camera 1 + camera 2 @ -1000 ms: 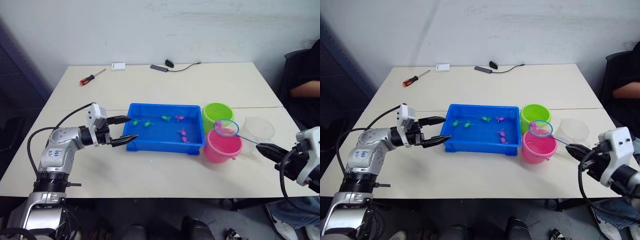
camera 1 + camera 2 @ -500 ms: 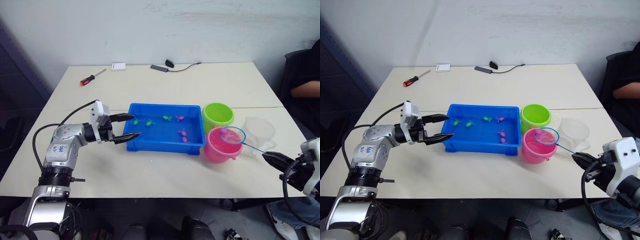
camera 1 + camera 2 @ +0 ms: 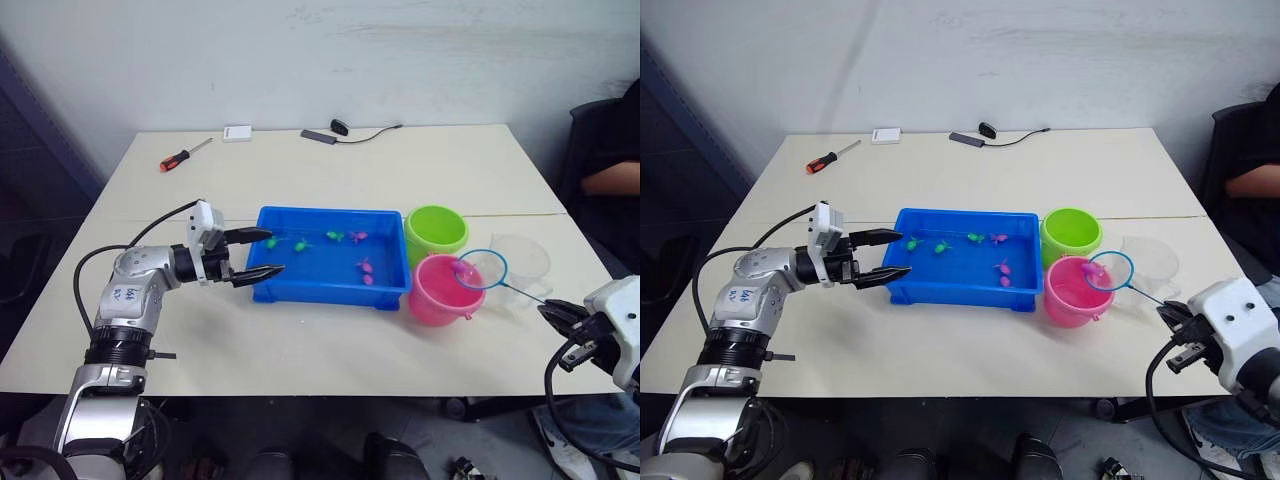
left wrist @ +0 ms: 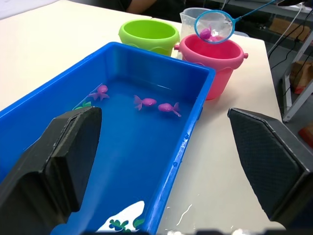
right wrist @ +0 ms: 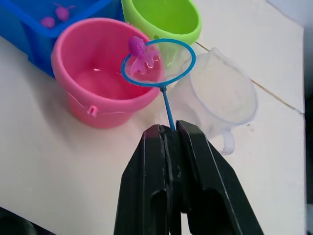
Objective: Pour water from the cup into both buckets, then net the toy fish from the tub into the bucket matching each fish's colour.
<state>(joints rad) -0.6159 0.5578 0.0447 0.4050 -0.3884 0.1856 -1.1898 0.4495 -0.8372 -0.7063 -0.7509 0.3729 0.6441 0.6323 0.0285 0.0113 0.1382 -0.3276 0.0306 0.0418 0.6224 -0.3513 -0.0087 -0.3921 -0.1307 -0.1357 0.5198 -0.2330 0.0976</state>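
Right gripper [image 5: 168,129] pinching the net [image 5: 159,63] handle, hoop hovering over the pink bucket's [image 3: 437,293] right rim, carrying a pink fish [image 5: 139,56] | Left gripper [image 3: 268,254] gaping wide, holding nothing, at the tub's [image 3: 330,288] left end | Advice: centre hoop over the pink bucket, then tip slowly.
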